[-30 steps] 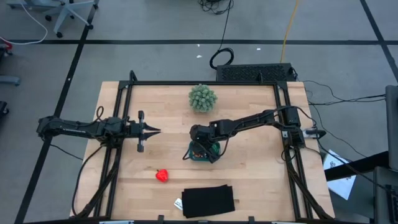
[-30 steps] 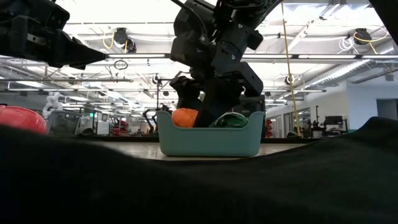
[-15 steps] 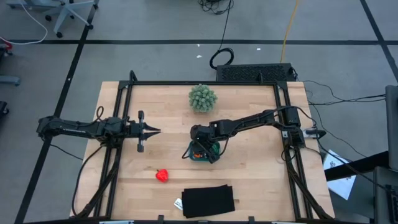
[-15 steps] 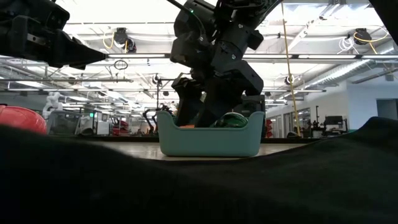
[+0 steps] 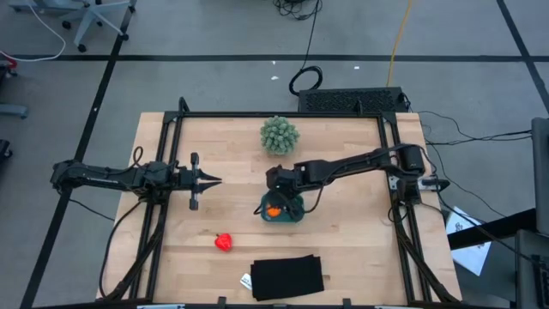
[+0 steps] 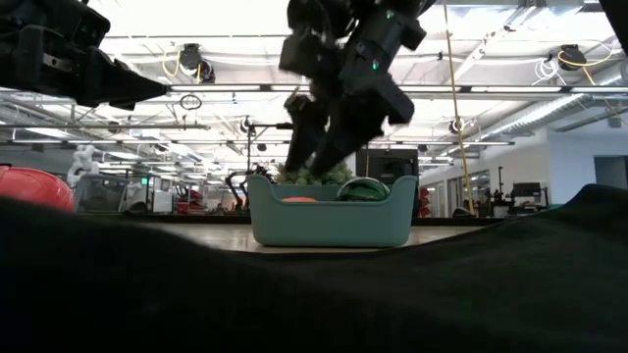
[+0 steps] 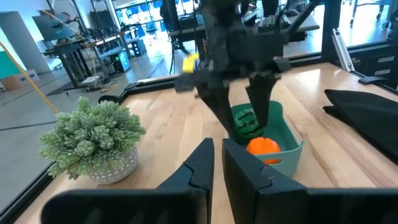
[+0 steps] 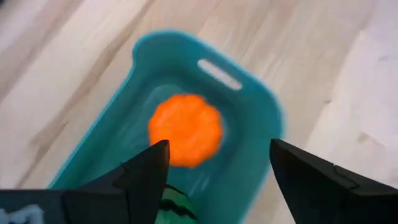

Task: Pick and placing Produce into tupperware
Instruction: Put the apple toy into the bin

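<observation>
The teal tupperware [image 5: 296,216] stands at mid-table. Inside it lie the orange ball [image 8: 185,130] and the dark green striped piece [image 7: 246,120], each resting on the tub's floor. My right gripper [image 8: 219,144] hangs open just above the tub, over the orange ball and clear of it; the low view shows its fingers [image 6: 306,147] above the rim. The red lumpy piece [image 5: 224,242] lies on the table nearer the front edge. My left gripper [image 5: 210,180] waits shut at the left, level, pointing toward the tub.
A pale green spiky ball [image 5: 280,136] in a small pot stands near the far edge. A black flat rectangle [image 5: 287,276] lies at the front edge, with a small white tag beside it. Bare wood lies between the red piece and the tub.
My right gripper has let go of the orange ball and risen clear of the tub, tipping slightly. The ball, earlier held at rim height between the fingers, has dropped and now lies on the tub's floor beside the green piece.
</observation>
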Controlling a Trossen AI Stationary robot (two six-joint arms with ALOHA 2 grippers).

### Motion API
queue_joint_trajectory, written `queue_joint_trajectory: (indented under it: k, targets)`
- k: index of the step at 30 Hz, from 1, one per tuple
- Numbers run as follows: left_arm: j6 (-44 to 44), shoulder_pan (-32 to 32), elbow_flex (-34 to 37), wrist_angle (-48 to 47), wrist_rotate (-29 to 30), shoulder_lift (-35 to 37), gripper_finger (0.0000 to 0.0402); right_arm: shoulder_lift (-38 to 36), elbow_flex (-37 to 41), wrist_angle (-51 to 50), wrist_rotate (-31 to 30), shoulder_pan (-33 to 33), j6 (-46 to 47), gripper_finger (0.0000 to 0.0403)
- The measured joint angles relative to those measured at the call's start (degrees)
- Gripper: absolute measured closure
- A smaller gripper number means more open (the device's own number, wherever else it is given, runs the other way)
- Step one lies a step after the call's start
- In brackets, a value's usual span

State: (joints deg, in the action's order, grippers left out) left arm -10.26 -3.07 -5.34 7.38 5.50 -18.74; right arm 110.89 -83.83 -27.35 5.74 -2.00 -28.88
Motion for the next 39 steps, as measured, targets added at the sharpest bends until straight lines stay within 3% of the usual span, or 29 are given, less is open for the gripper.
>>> queue_joint_trajectory:
  k: [5, 9, 20, 26, 29, 32, 39]
  targets:
    - [0.0, 0.0, 0.0, 0.0, 0.0, 0.0, 0.0364, -3.3, 0.0, -0.2, 0.0, 0.0, 0.6, 0.0147]
    - [0.0, 0.0, 0.0, 0.0, 0.0, 0.0, 0.0364, -4.8, 0.0, -0.5, 0.2, 0.0, 0.6, 0.0187]
    - [0.3, 0.0, 0.0, 0.0, 0.0, 0.0, 0.0364, -8.0, 0.0, -3.3, 6.9, 2.5, 1.9, 0.0389]
    - [0.3, 0.0, 0.0, 0.0, 0.0, 0.0, 0.0364, -11.1, 0.5, -2.5, 9.8, 5.1, 4.4, 0.0399]
    - [0.2, 0.0, 0.0, -0.1, 0.0, 0.0, 0.0364, -14.4, 3.3, 0.9, 14.7, 6.2, 5.4, 0.0401]
    - [0.3, 0.0, 0.0, -0.3, 0.0, 0.0, 0.0364, -19.1, 8.4, 8.2, 20.5, 7.6, 8.7, 0.0402]
    - [0.2, 0.0, 0.0, -0.3, 0.0, 0.0, 0.0364, -31.2, 23.5, 21.5, 19.6, 11.1, 15.2, 0.0403]
